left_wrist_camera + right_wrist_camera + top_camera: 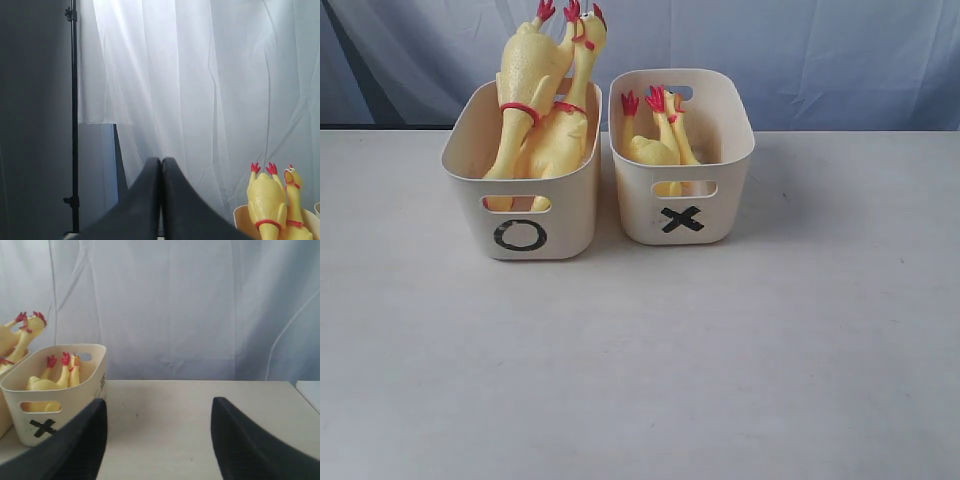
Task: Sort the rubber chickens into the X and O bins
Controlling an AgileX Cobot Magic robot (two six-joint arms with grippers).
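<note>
Cream-white surface [640,380] spreads across the front of the exterior view. Toward its far edge two cream tubs stand side by side, just beside each other; whether their rims touch is hard to tell. On the left of that view is the O bin [570,215], with a black O on its front wall under a slot handle. On the right is the X bin [730,150], with a black X in the same place.

Two larger chickens [525,70] are inside the O bin and rise well above its rim. One is upside down, with red feet at the top, a red neck band at rim level and its neck running down into the tub. The other leans against it, head up, with a red comb. Yellow shows through the slot handle.

Two smaller chickens [650,150] sit low inside the X bin and barely clear its rim. Red feet point upward; the rest of their pose is too small to make out.

A pale, folded curtain [820,60] hangs behind the surface.

In the left wrist view, the left end effector [161,161] has its two dark fingers pressed together with nothing between them, in front of the curtain and a black pole [75,125].

In the right wrist view, the right end effector [159,402] has its fingers spread wide, holding nothing, over the surface beside the X bin.
</note>
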